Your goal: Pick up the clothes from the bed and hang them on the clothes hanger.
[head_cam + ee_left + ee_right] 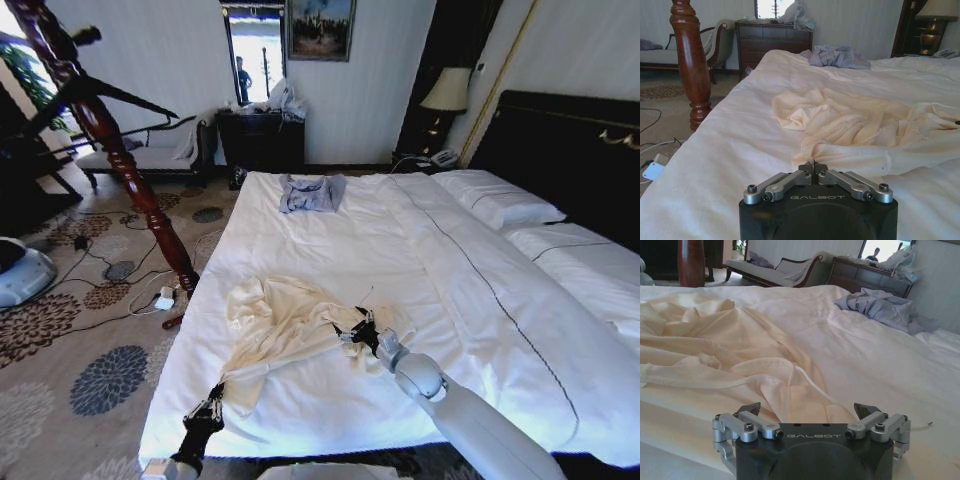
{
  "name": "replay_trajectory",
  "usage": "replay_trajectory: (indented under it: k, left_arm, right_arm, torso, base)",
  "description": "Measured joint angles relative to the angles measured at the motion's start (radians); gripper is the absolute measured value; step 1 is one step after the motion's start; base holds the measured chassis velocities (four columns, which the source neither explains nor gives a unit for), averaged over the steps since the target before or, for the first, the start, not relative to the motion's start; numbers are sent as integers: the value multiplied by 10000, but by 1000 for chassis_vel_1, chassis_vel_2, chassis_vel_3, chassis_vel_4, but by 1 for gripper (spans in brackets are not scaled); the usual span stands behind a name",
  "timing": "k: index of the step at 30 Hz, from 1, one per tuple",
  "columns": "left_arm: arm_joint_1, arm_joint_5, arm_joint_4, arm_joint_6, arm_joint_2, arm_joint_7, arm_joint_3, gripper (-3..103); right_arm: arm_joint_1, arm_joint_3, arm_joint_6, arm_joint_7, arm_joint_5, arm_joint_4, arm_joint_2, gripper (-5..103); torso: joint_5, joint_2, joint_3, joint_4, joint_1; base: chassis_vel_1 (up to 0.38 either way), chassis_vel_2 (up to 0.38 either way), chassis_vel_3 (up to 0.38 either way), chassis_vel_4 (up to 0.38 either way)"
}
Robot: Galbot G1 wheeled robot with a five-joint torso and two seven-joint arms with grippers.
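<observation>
The bed [330,300] takes up most of the room from where I stand, a wide spread of plain white sheet running up to white pillows [497,200] and a tall dark headboard [560,150] at about two o'clock. At ten o'clock a thick reddish-brown wooden post [130,170] leans up off the patterned carpet [90,330] beside the mattress.

The clothes [275,325] lie on the near half of the bed, toward seven o'clock of its middle: one large cream-ivory top, soft and thin, thrown down in a loose crumpled heap with deep folds and a stitched hem edge turned up toward the right wrist camera. One part trails down toward the near edge of the mattress. At twelve o'clock, well apart, a smaller grey-blue garment [311,192] sits bunched near the far edge.

The right gripper [362,333] rests at the cream top's right-hand edge, its fingers [869,412] spread wide with the fabric lying between and just ahead of them. The left gripper [207,412] is low at the near edge of the bed, at the trailing end of the top; its fingers [807,170] are drawn together tip to tip, and the cloth is pinched between them.
</observation>
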Motion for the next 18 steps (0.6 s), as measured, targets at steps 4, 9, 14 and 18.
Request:
replay_trajectory:
  k: [4, 9, 14, 18]
  left_arm:
    - [2, -55, 3, -38, -5, 5, 0, 1]
    - [66, -97, 19, -110, -7, 12, 1, 1]
    - [91, -109, 28, -151, -7, 13, 76, 1]
    - [119, -124, 27, -194, -8, 14, 91, 1]
  right_arm:
    - [153, -76, -36, 86, 23, -87, 66, 100]
    - [235, -177, -56, 129, -124, -275, 54, 96]
    - [396, -197, -114, 263, -223, -488, 109, 94]
    - [482, -159, -144, 353, -117, -532, 72, 96]
  torso:
    - [-1, 0, 0, 2, 0]
    - [0, 0, 0, 1, -1]
    - [0, 0, 0, 2, -2]
    - [0, 0, 0, 2, -2]
  base:
    - [0, 0, 0, 0]
    - [0, 0, 0, 0]
    - [0, 0, 0, 0]
    - [0, 0, 0, 0]
